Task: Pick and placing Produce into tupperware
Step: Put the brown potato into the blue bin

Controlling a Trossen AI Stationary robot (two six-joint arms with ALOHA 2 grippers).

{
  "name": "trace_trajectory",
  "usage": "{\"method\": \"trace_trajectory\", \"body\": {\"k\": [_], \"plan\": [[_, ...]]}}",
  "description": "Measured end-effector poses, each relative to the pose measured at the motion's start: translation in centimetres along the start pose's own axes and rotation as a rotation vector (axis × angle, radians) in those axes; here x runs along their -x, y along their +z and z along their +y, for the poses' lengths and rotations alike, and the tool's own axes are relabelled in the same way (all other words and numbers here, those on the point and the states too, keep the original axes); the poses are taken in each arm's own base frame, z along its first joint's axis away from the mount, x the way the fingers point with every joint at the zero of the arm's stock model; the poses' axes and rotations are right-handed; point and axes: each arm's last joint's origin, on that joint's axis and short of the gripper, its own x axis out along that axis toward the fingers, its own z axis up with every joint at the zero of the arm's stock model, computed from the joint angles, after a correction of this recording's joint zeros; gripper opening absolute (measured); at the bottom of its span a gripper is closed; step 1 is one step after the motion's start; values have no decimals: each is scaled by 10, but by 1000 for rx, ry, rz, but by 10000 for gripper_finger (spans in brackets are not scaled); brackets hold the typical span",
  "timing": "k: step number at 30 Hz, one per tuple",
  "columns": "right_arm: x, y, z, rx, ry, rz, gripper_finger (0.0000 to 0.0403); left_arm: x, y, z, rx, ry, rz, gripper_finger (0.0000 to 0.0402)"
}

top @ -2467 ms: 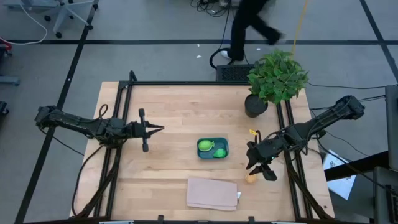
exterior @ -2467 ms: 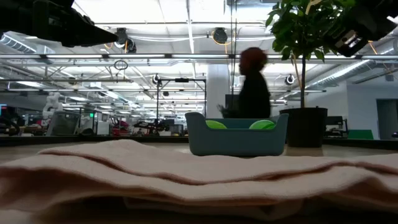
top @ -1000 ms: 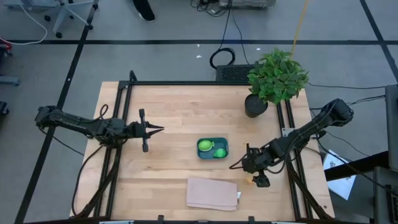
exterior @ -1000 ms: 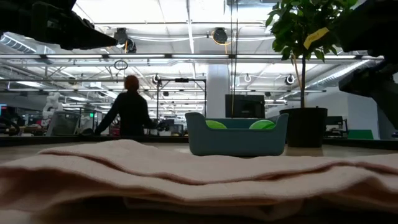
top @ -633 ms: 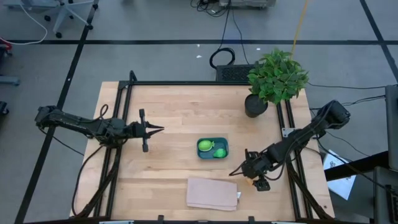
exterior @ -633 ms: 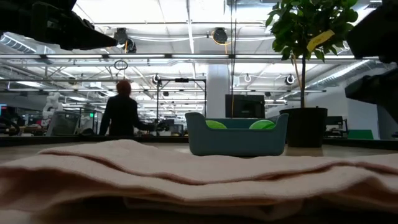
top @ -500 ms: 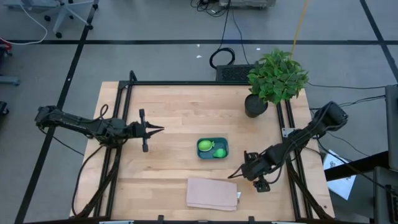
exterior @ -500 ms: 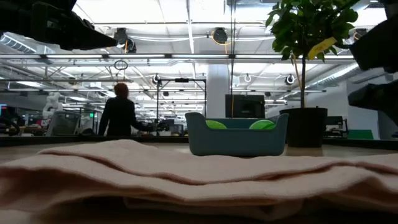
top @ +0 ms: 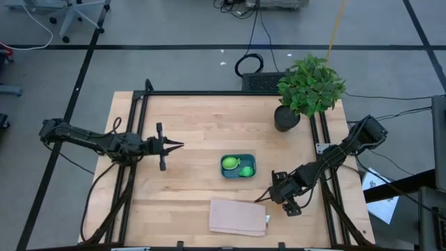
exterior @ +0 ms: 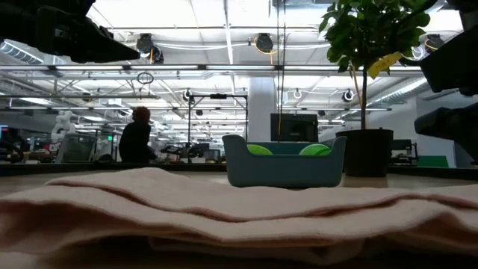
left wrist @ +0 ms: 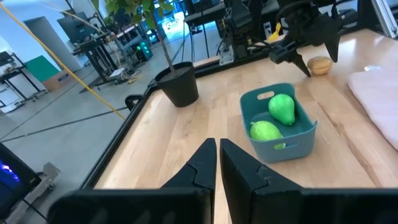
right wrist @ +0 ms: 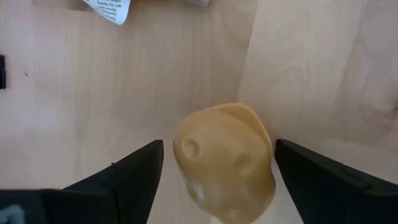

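The teal tupperware [top: 238, 166] stands mid-table with two green fruits lying in it, a pear-shaped one [left wrist: 282, 107] and a rounder one [left wrist: 265, 131]. A tan-orange roundish fruit [right wrist: 224, 162] lies on the wood to the tupperware's right, also seen as the fruit [left wrist: 319, 64] in the left wrist view. My right gripper [right wrist: 217, 144] hangs open over it, pointing down, one finger on each side and apart from it. In the high view my right gripper [top: 280, 198] hides the fruit. My left gripper [top: 174, 145] waits shut above the table's left part.
A folded beige cloth [top: 237, 216] with a white label [right wrist: 112, 9] lies near the front edge, just left of the right gripper. A potted plant [top: 310, 87] stands at the back right. Black frame rails [top: 327, 181] run along both table sides. A person [exterior: 136, 138] stands far behind.
My right gripper has moved toward the table's near edge and a little left, and has come down over the tan-orange fruit, opening wider. The fruit and tupperware have not moved. The person in the background has walked left.
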Motion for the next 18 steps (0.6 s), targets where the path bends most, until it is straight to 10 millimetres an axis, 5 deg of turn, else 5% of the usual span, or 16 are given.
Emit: {"method": "trace_trajectory", "body": {"k": [13, 18], "plan": [[-1, 0, -1, 11, -26, -4, 190, 0, -1, 0, -4, -3, 12, 26], [1, -1, -2, -21, -6, 9, 188, 0, -1, 0, -4, -3, 12, 26]]}}
